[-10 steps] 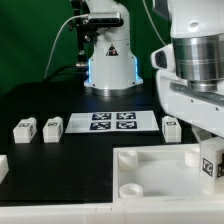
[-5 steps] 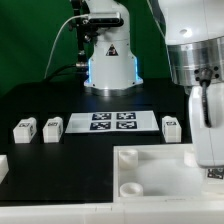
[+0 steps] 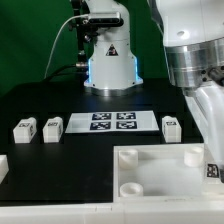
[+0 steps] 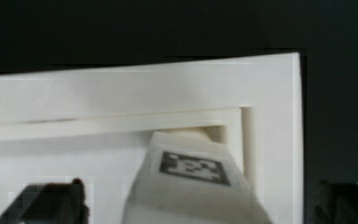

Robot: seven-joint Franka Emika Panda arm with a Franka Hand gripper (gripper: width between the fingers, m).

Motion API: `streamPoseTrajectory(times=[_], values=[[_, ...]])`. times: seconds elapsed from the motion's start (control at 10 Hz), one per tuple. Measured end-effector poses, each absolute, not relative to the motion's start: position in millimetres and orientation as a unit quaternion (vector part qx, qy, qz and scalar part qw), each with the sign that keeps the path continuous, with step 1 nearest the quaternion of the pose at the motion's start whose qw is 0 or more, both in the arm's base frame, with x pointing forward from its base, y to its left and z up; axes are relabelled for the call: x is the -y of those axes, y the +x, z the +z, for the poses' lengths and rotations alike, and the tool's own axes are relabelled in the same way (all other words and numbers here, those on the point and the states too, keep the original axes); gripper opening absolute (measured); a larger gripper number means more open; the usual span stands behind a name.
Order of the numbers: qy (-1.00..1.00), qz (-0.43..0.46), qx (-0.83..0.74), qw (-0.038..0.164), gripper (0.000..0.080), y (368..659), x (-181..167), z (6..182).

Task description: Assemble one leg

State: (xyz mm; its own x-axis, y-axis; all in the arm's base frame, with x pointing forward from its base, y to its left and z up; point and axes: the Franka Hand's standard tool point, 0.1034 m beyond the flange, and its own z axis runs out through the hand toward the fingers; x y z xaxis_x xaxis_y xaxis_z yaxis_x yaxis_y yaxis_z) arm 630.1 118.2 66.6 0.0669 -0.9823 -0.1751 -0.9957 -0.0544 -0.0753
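One leg point(image 3: 212, 171), a small white block with a black-and-white tag, stands in the corner of the large white tray-like part point(image 3: 150, 160) at the exterior view's right. My gripper point(image 3: 209, 158) is over it. In the wrist view the leg point(image 4: 194, 168) sits between my two dark fingers point(image 4: 51, 203), with a gap showing on each side, so the jaws are open around it. Three more legs lie on the black table: two at the exterior view's left point(image 3: 25, 129) point(image 3: 52, 127) and one at the right point(image 3: 170, 126).
The marker board point(image 3: 112, 121) lies flat behind the tray-like part. The arm's base point(image 3: 108, 60) stands at the back before a green curtain. The tray-like part has a round socket point(image 3: 131, 188) near its front left and a raised rim point(image 4: 282, 100).
The wrist has turned and the jaws have opened wider. The leg stays in the same corner of the tray-like part.
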Motion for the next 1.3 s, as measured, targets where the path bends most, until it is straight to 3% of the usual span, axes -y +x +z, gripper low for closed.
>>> streamPoseTrajectory(times=[0.4,0.6,0.8,1.1,1.2,1.3], values=[[-0.86,0.01,-0.502,0.092,0.0649,628.8,-113.5,66.7],[-0.946,0.007,-0.316,0.064,0.0649,627.2,-114.5,68.4],[-0.983,0.005,-0.176,0.05,0.0649,628.4,-122.0,65.6],[-0.985,0.0,-0.167,0.05,0.064,628.5,-119.8,62.9],[-0.984,0.001,-0.171,0.05,0.0469,628.6,-119.3,62.8],[-0.976,0.003,-0.211,0.051,0.0469,628.5,-119.9,62.8]])
